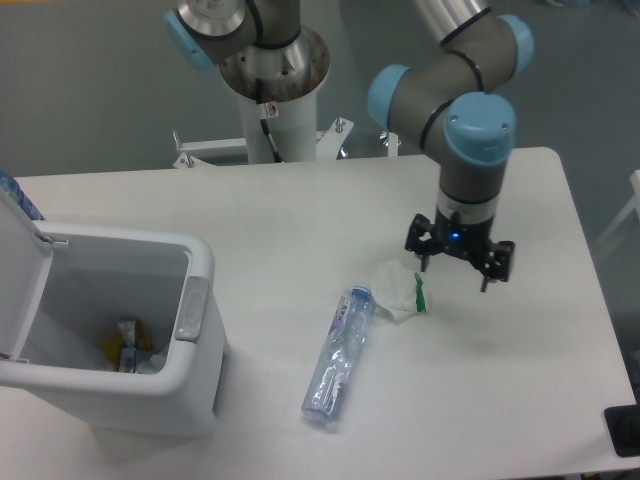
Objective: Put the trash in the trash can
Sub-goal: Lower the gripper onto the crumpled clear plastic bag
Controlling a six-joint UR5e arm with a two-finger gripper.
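Faintly blue-and-white bottle (338,353) label, writing unreadable, wrapper (402,291) beside
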